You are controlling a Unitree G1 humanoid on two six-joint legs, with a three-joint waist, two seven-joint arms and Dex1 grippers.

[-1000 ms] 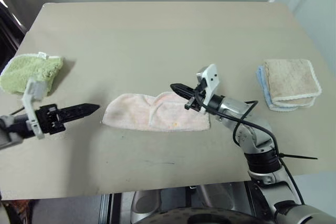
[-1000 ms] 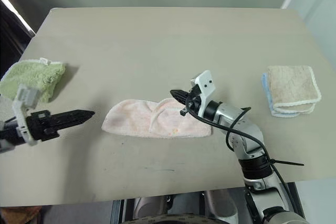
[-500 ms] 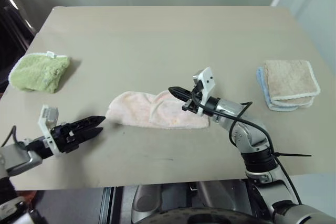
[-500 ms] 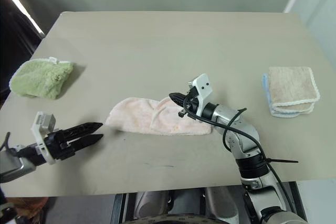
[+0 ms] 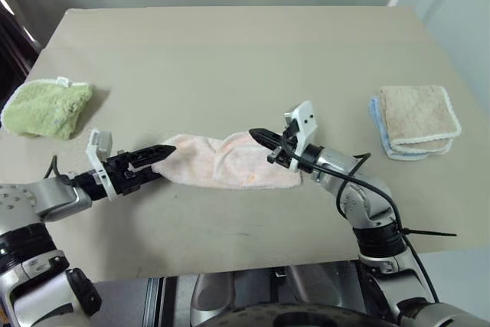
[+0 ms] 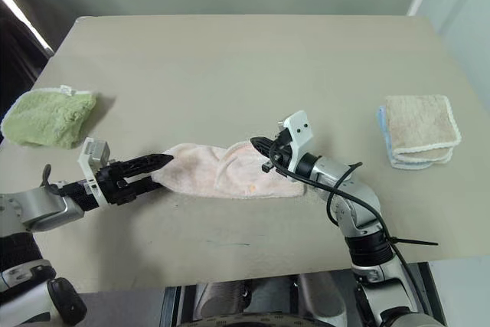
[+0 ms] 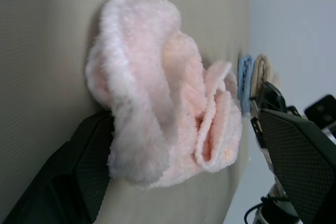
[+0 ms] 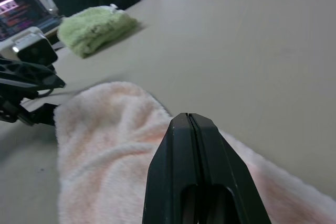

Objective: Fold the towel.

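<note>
Towel [image 5: 230, 163]: long axis left to right across worktop [image 5: 230, 59]. Left pincer [image 5: 162, 154]: jaws spread about its left end, nearer. Right pincer [image 5: 256, 135]: closed, empty, above the right half.

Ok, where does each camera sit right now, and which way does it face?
Head stereo pair: looks forward and down on the table, both arms in view.
Left wrist: looks along the open left gripper at the pink towel end.
Right wrist: looks over the shut right gripper across the towel toward the green towel.
Both wrist views show the towel and the other gripper.
</note>
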